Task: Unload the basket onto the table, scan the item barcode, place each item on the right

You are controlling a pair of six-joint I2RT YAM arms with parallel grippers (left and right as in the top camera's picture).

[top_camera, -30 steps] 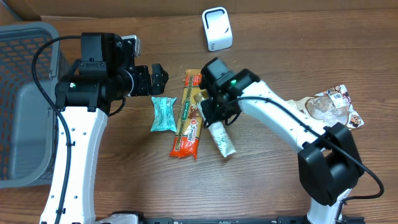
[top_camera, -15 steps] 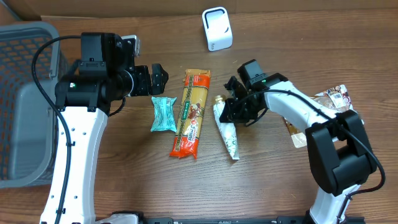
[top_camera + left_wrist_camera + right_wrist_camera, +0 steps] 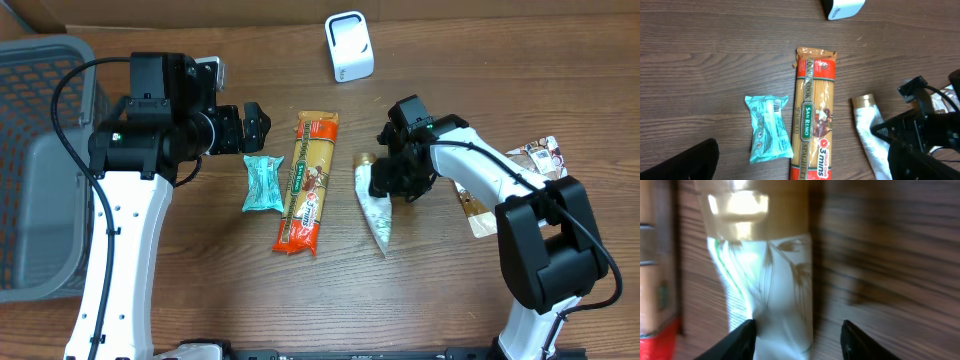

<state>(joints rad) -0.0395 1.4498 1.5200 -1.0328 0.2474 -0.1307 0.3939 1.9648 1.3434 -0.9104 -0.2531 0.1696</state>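
Left of the spaghetti pack (image 3: 308, 180), the left gripper (image 3: 257, 126) hung wide open and empty, maybe just waiting. A teal packet (image 3: 264, 183) lay just left of the pack. Right of the pack, the white tube (image 3: 376, 208) lay flat on the surface (image 3: 200, 290). The right gripper (image 3: 390, 180) sat over it, open, fingers (image 3: 740, 342) on each side, not squeezing. The scanner (image 3: 349, 46) stood beyond the pack's top end, so the tube probably still needed scanning.
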